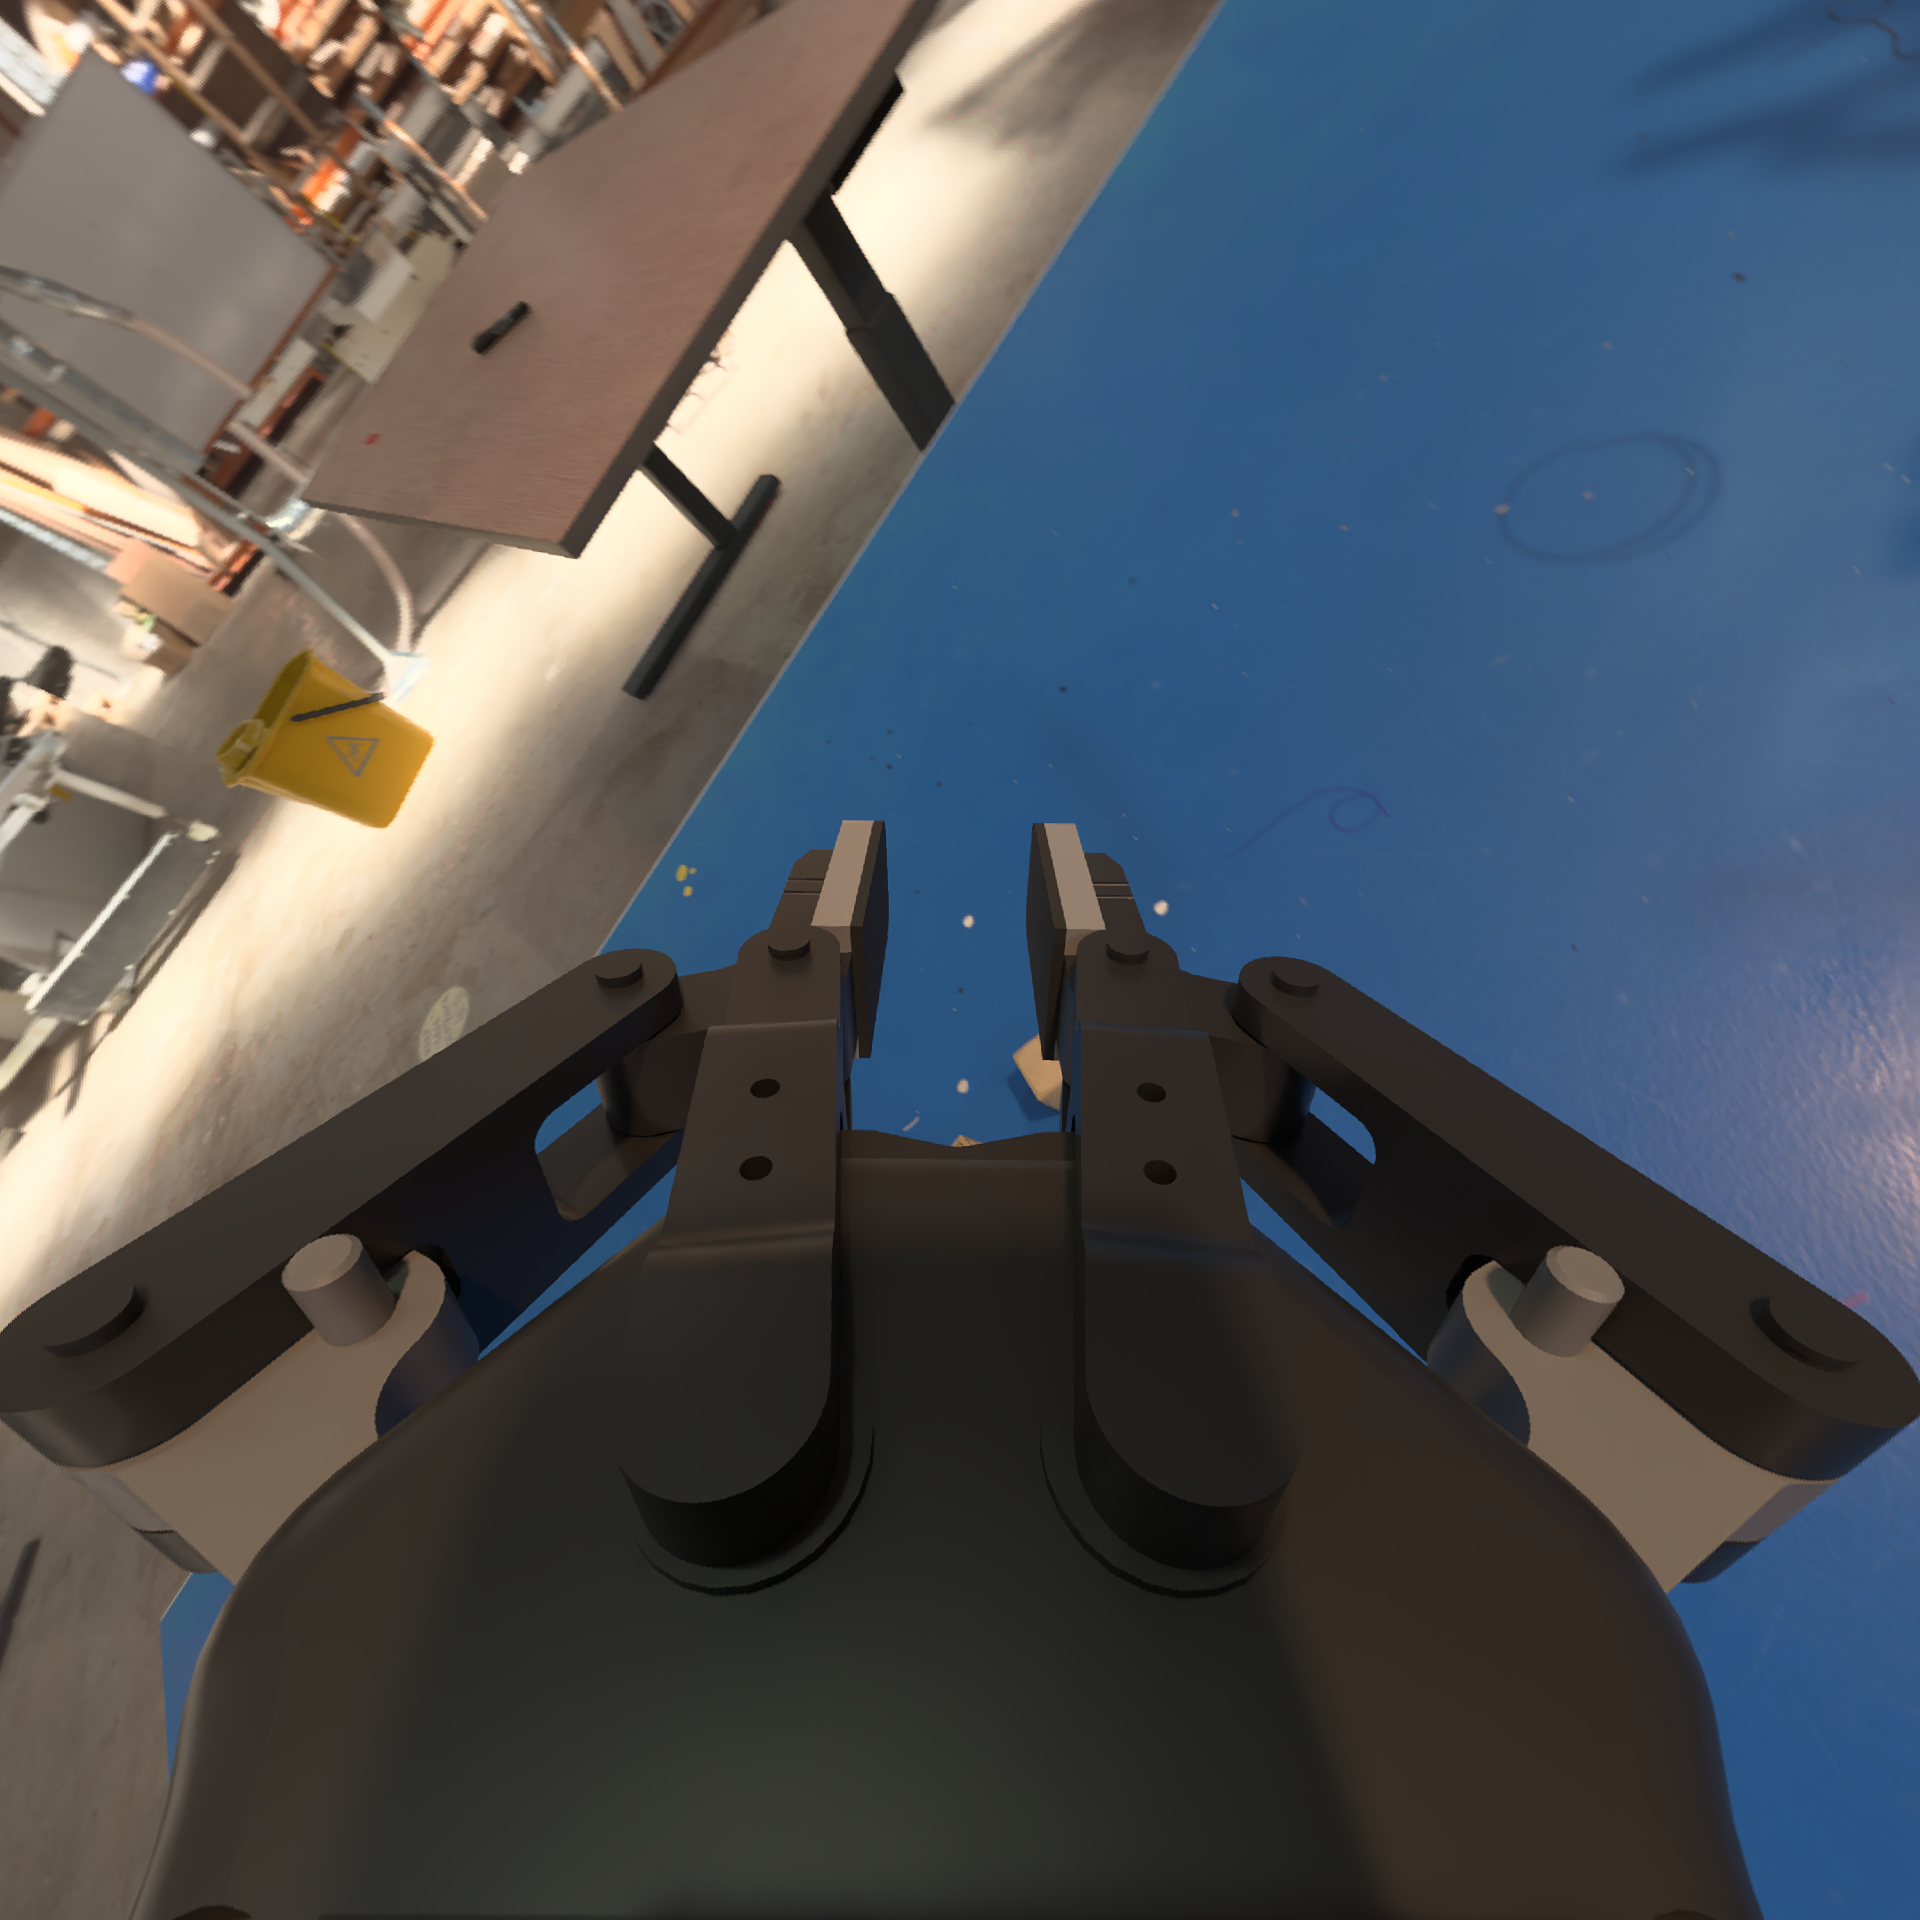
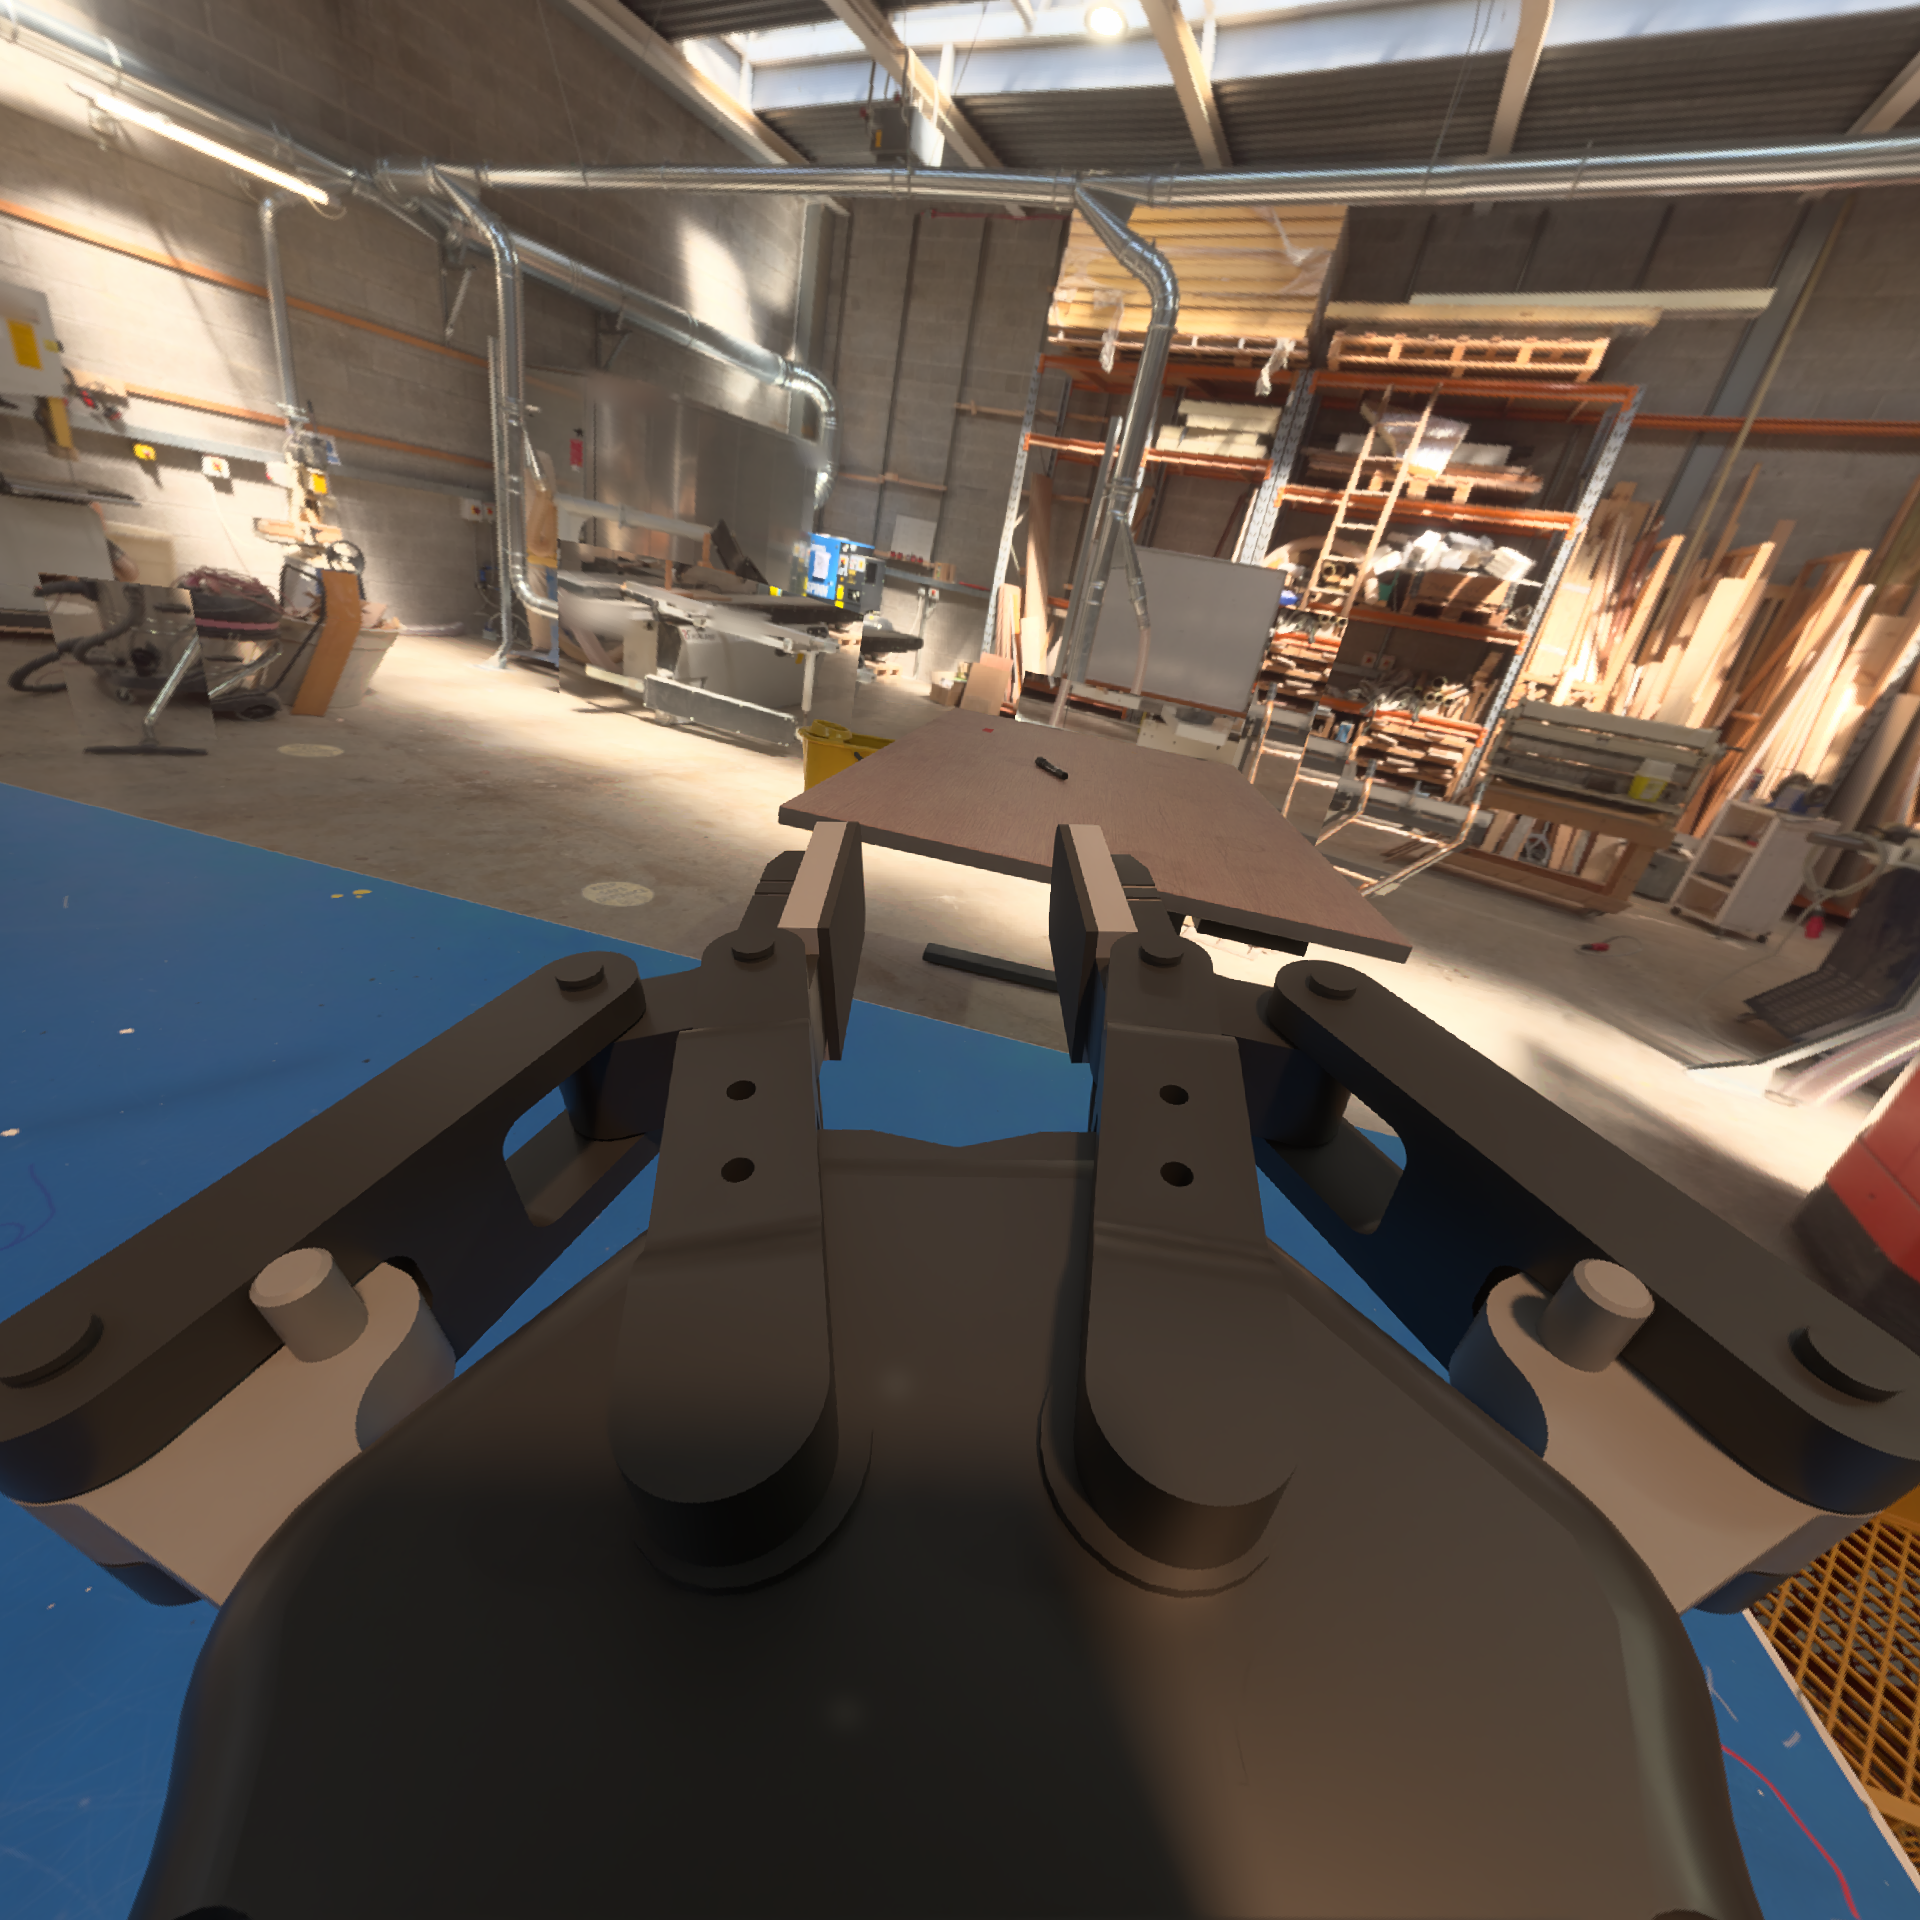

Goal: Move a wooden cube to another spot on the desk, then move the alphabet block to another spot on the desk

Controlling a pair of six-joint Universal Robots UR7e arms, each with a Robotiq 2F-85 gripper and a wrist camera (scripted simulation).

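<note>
The left end effector [image 1: 957, 883] hovers over the blue tabletop [image 1: 1455, 644], fingers apart and empty. A pale wooden cube [image 1: 1042, 1073] peeks out beneath it, half hidden, so this looks like the approach, with lowering and closing next. The right end effector [image 2: 954, 883] is likewise apart, idle. The alphabet block is unseen. A yellow bucket [image 1: 332, 748] bears a warning symbol.

Your left pincer [image 1: 956, 862] tilts downward with its pale-padded fingers [image 1: 854, 878] parted and nothing between them, while your right pincer [image 2: 954, 868] (aimed closer to level) likewise holds its fingers [image 2: 1091, 883] apart and empty.
</note>
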